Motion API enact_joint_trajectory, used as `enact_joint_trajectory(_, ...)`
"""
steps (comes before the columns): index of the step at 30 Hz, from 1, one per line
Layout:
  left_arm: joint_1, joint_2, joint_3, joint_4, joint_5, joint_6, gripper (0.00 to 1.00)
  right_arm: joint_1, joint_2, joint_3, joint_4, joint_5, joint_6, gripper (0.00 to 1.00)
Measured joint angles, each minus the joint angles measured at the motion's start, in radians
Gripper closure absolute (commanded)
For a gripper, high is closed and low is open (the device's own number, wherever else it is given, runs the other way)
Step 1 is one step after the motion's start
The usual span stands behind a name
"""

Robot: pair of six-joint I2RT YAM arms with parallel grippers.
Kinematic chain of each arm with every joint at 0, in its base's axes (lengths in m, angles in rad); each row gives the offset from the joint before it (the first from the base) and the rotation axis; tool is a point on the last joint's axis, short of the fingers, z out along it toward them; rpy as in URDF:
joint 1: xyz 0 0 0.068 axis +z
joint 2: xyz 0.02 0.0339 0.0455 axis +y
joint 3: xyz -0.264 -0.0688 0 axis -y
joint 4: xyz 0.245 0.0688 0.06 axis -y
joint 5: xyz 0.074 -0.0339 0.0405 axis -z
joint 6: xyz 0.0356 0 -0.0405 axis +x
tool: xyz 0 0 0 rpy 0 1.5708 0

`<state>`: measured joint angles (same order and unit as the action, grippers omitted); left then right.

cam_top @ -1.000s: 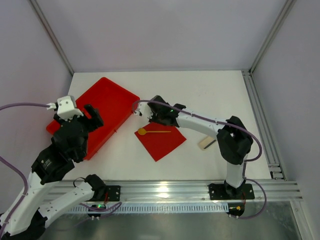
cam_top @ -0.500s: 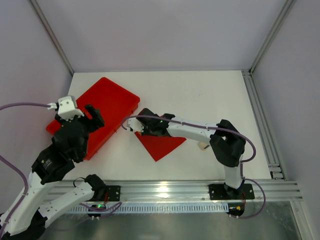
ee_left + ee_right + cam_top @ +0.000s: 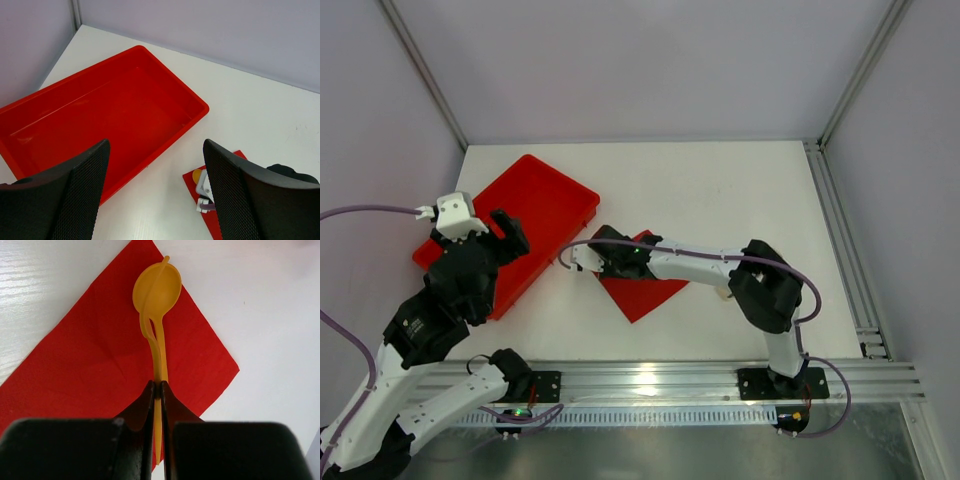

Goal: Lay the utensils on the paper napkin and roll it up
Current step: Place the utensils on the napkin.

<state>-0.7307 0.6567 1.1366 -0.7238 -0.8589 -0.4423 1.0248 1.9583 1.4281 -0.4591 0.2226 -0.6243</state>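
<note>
A: White tabletop (image 3: 740, 190), pale lilac walls, aluminium frame rails around it. What's on it?

B: A large rigid red plastic tray with a raised rim (image 3: 535, 200) at far left. A thin flat red paper napkin (image 3: 650, 292) sits mid-table as a diamond, near the tray's right end but apart from it.

A: Right gripper?

B: The right gripper (image 3: 158, 387) reaches across to the napkin's left corner. Its jaws are pinched almost together on the handle of the upper of two utensils (image 3: 159, 315). These are slim yellowish-tan cutlery: a spoon underneath and a second piece on top of it. A thin tip of the second piece shows past the bowl.

A: Where exactly are they?

B: Over the napkin. The bowl end points toward one corner and the handles run back along the middle toward the jaws. I can't tell whether the upper one rests on the spoon or hangs just above it. The top view hides them under the gripper.

A: Napkin state?

B: Flat and unrolled, with faint creases.

A: Left side?

B: The left gripper (image 3: 155, 143) has its jaws wide apart and grips nothing. It hovers over the tray's near edge, well apart from the napkin.
</note>
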Motion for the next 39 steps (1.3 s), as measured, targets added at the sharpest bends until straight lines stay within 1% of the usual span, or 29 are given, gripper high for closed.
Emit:
enact_joint_trajectory(10,0.0,-0.003,0.0,0.0,-0.001,0.001,0.22,0.0,0.056,-0.004,0.029,0.02,-0.017,0.96)
enact_joint_trajectory(24,0.0,-0.009,0.0,0.0,0.0,0.002,0.22,0.0,0.063,-0.026,0.074,0.072,-0.04,0.96)
enact_joint_trajectory(28,0.0,-0.012,0.0,0.0,0.0,0.004,0.22,0.0,0.063,-0.027,0.075,0.072,-0.04,0.91)
enact_joint_trajectory(29,0.0,-0.014,0.0,0.0,0.002,0.004,0.22,0.0,0.063,-0.028,0.076,0.073,-0.04,0.88)
enact_joint_trajectory(34,0.0,-0.016,0.0,0.0,0.007,0.005,0.22,0.0,0.063,-0.033,0.077,0.076,-0.041,0.82)
enact_joint_trajectory(35,0.0,-0.016,0.0,0.0,0.007,0.005,0.22,0.0,0.063,-0.033,0.077,0.076,-0.041,0.76)
enact_joint_trajectory(37,0.0,-0.016,0.0,0.0,0.008,0.005,0.22,0.0,0.063,-0.034,0.077,0.077,-0.042,0.71)
enact_joint_trajectory(38,0.0,-0.016,0.0,0.0,0.01,0.005,0.21,0.0,0.063,-0.034,0.077,0.078,-0.043,0.7)
enact_joint_trajectory(39,0.0,-0.016,0.0,0.0,0.011,0.005,0.22,0.0,0.063,-0.034,0.077,0.079,-0.043,0.66)
